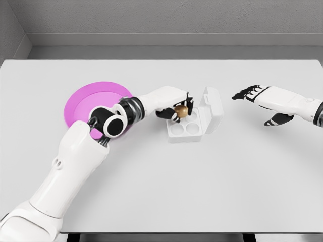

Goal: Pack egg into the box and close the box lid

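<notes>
A brown egg [181, 111] sits in the fingers of my left hand [177, 107], which is shut on it just over the far left cup of the white egg box [187, 132]. The box lies near the table's middle, its lid [212, 106] standing up open on the right side. Three other round cups in the box show bare. My right hand [255, 96] hovers to the right of the lid, apart from it, fingers stretched out and holding nothing.
A flat magenta plate [91, 101] lies on the white table [161, 191] to the left of the box, partly under my left forearm. Grey walls stand behind the table's far edge.
</notes>
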Controlling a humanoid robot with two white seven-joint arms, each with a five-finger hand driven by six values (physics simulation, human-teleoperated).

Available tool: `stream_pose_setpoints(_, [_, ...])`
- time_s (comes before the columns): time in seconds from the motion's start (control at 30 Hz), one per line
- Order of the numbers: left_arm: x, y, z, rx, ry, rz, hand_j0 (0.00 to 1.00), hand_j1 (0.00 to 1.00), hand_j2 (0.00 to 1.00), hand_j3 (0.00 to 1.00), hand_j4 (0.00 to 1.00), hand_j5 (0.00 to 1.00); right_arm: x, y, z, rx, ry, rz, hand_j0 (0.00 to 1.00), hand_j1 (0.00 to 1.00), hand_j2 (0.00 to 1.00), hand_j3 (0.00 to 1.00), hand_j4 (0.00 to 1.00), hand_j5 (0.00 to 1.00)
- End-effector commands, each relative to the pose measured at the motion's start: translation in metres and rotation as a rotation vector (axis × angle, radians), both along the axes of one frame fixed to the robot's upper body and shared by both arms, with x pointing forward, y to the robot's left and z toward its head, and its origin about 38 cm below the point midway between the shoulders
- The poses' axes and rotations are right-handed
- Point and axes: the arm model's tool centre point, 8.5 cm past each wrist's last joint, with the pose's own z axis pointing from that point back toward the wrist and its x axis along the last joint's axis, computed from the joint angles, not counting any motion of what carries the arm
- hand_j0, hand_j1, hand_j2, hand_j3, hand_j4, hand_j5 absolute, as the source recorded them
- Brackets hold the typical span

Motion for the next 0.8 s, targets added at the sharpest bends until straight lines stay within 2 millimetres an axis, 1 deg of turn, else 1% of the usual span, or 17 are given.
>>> stream_pose_setpoints(0.0, [0.000, -0.001, 0.000, -0.005, 0.002, -0.001, 0.33, 0.33, 0.33, 0.33, 0.33, 0.33, 0.000, 0.000, 0.001, 0.006, 0.000, -0.003, 1.00, 1.00, 1.00, 1.00, 1.00, 1.00])
stream_pose_setpoints(0.03, [0.000, -0.001, 0.000, -0.005, 0.002, -0.001, 0.34, 0.34, 0.34, 0.34, 0.34, 0.34, 0.000, 0.000, 0.001, 0.006, 0.000, -0.003, 1.00, 1.00, 1.00, 1.00, 1.00, 1.00])
stream_pose_setpoints(0.1, [0.000, 0.000, 0.000, -0.001, 0.000, 0.000, 0.47, 0.47, 0.47, 0.47, 0.47, 0.47, 0.000, 0.000, 0.001, 0.006, 0.000, -0.003, 1.00, 1.00, 1.00, 1.00, 1.00, 1.00])
stream_pose_setpoints(0.23, [0.000, 0.001, 0.002, -0.004, -0.006, 0.001, 0.61, 0.61, 0.61, 0.61, 0.61, 0.61, 0.000, -0.001, 0.000, 0.006, 0.001, -0.004, 1.00, 1.00, 1.00, 1.00, 1.00, 1.00])
stream_pose_setpoints(0.27, [0.000, 0.002, 0.003, -0.004, -0.008, 0.003, 0.66, 0.66, 0.66, 0.66, 0.66, 0.66, 0.000, -0.001, 0.000, 0.006, 0.001, -0.004, 1.00, 1.00, 1.00, 1.00, 1.00, 1.00])
stream_pose_setpoints(0.37, [-0.001, 0.003, 0.002, -0.004, -0.008, 0.002, 0.75, 0.75, 0.75, 0.75, 0.75, 0.75, 0.000, -0.002, 0.000, 0.003, 0.003, -0.006, 1.00, 1.00, 1.00, 1.00, 1.00, 1.00])
stream_pose_setpoints(0.47, [-0.002, 0.004, 0.001, -0.005, -0.006, 0.004, 0.78, 0.78, 0.78, 0.78, 0.78, 0.78, 0.000, -0.002, 0.000, 0.004, 0.003, -0.007, 1.00, 1.00, 1.00, 1.00, 1.00, 1.00])
stream_pose_setpoints(0.53, [-0.002, 0.005, 0.001, -0.004, -0.006, 0.004, 0.78, 0.78, 0.78, 0.78, 0.78, 0.78, 0.000, -0.002, 0.001, 0.003, 0.003, -0.007, 1.00, 1.00, 1.00, 1.00, 1.00, 1.00])
stream_pose_setpoints(0.63, [-0.005, 0.004, 0.010, -0.017, -0.031, -0.002, 0.79, 0.79, 0.79, 0.79, 0.79, 0.79, 0.000, -0.002, 0.001, 0.005, 0.001, -0.005, 1.00, 1.00, 1.00, 1.00, 1.00, 1.00])
stream_pose_setpoints(0.67, [-0.006, 0.007, 0.020, -0.023, -0.060, -0.004, 0.84, 0.84, 0.84, 0.84, 0.84, 0.84, -0.001, -0.002, 0.000, 0.005, 0.002, -0.005, 1.00, 1.00, 1.00, 1.00, 1.00, 1.00])
stream_pose_setpoints(0.7, [-0.007, 0.022, 0.022, -0.015, -0.076, 0.012, 0.85, 0.85, 0.85, 0.85, 0.85, 0.85, -0.001, -0.001, 0.001, 0.005, 0.001, -0.004, 1.00, 1.00, 1.00, 1.00, 1.00, 1.00])
stream_pose_setpoints(0.77, [-0.005, 0.047, 0.027, 0.011, -0.102, 0.047, 0.94, 0.94, 0.94, 0.94, 0.94, 0.94, -0.001, -0.002, 0.001, 0.004, 0.002, -0.004, 1.00, 1.00, 1.00, 1.00, 1.00, 1.00])
